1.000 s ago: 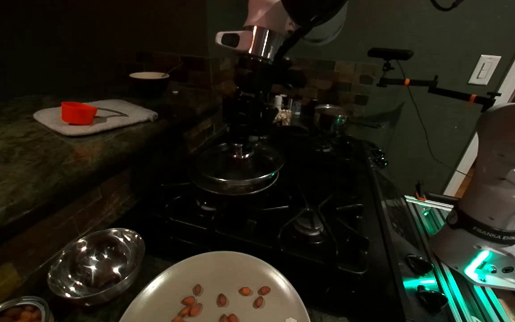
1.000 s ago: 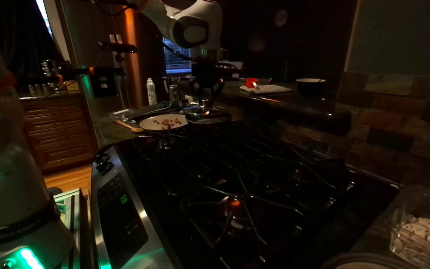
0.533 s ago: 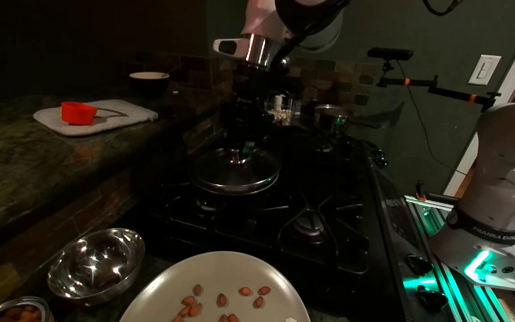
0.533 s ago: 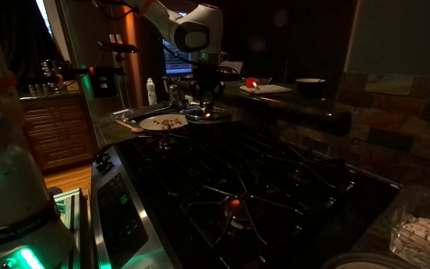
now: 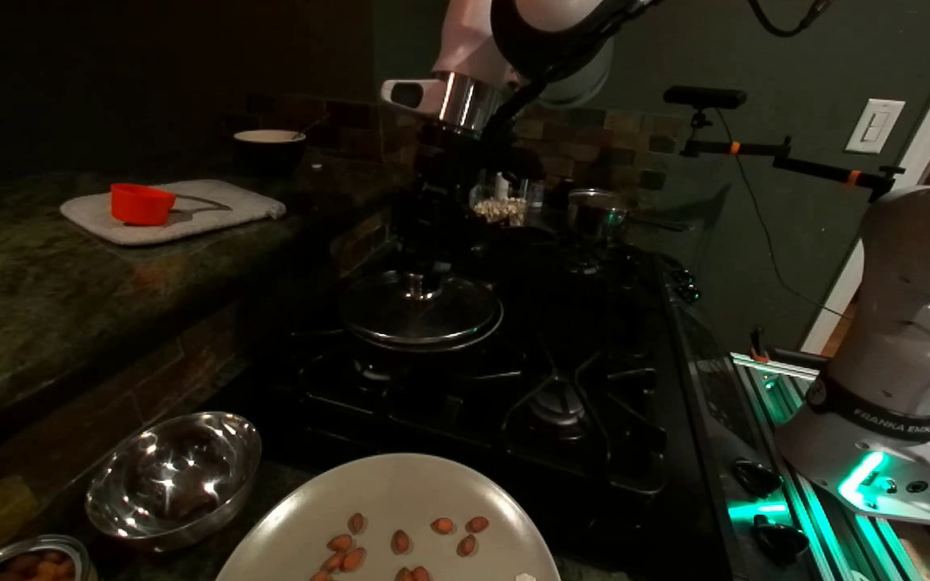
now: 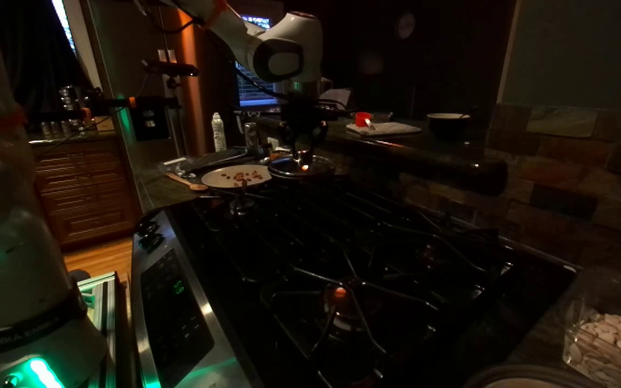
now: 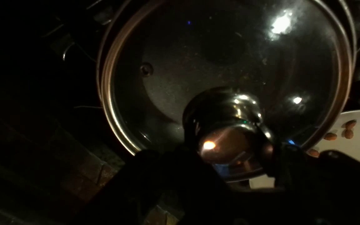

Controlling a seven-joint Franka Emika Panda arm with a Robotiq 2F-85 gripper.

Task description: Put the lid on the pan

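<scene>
The glass lid (image 7: 223, 68) is lying over the dark pan (image 5: 475, 339), a little off centre: in the wrist view the pan's rim is showing past the lid's edge on 2 sides. Whether it is sitting flush I cannot tell. The hand (image 7: 231, 142) is grasping the lid's steel knob (image 7: 225, 112), its 2 fingers (image 7: 287, 165) pressing on opposite sides. In both exterior views the arm (image 6: 294, 48) is arching above the lid. The pan is standing on the gas stove (image 5: 465, 420). In an exterior view, a polished steel bowl (image 5: 174, 476) is sitting near an off-white plate (image 5: 408, 480), which is holding scattered almonds (image 5: 400, 541). On the raised stone surface (image 5: 13, 274), a red measuring cup (image 5: 140, 204) is resting on a pale pad (image 5: 251, 203), and a dark bowl (image 5: 269, 149) is standing farther back. A steel saucepan (image 5: 590, 216) is standing near the stove's far end, and a clear container (image 5: 483, 198) is standing near it, holding pale pieces (image 5: 505, 211). In an exterior view, a wooden spoon (image 6: 186, 182) is lying beside the plate, and a bottle (image 6: 219, 132) and a can (image 6: 251, 138) are standing behind it.
</scene>
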